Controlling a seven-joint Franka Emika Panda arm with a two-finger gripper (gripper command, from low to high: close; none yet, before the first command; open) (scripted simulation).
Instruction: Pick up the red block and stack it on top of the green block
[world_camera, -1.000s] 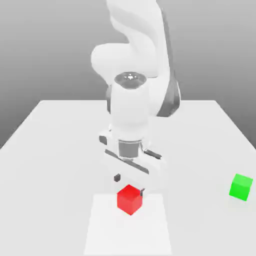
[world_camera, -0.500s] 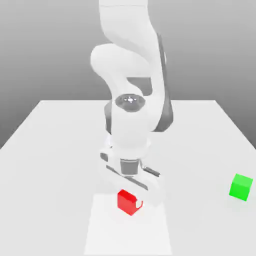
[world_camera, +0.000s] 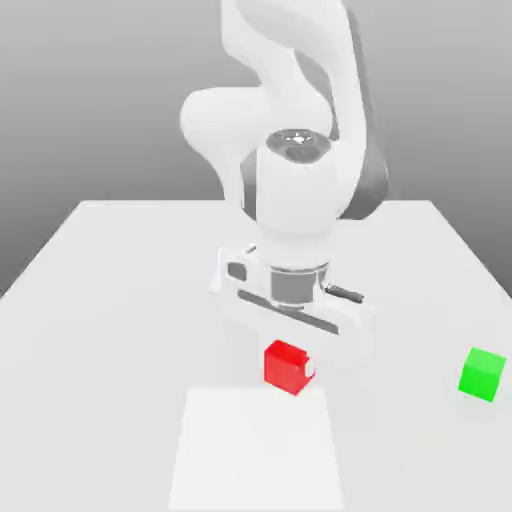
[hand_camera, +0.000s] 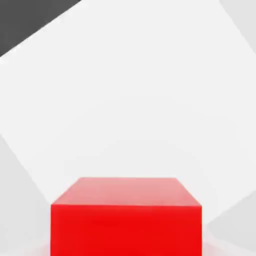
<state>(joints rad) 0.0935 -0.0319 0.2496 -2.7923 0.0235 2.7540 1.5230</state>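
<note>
Your flat pale-grey table takes up most of the exterior view, with a brighter white rectangular patch on its near edge, about centre. Your white Panda arm rises from the far side of the table and bends down over the middle, wrist pointing straight down. At its end the tool is clamped on the small bright red matte cube; a white fingertip shows pressed against the cube's side toward the exterior view's right, the other finger is hidden behind the cube. The red cube hangs off the table, above the far edge of the white patch and slightly toward the exterior view's right of its centre. In the hand view the same red cube sits close under the camera, with pale table and the white patch beyond it and clear space around it. The small bright green smooth cube sits on the table well apart from the red one, near the edge on the exterior view's right, at about the same depth. Nothing touches the green cube.
</note>
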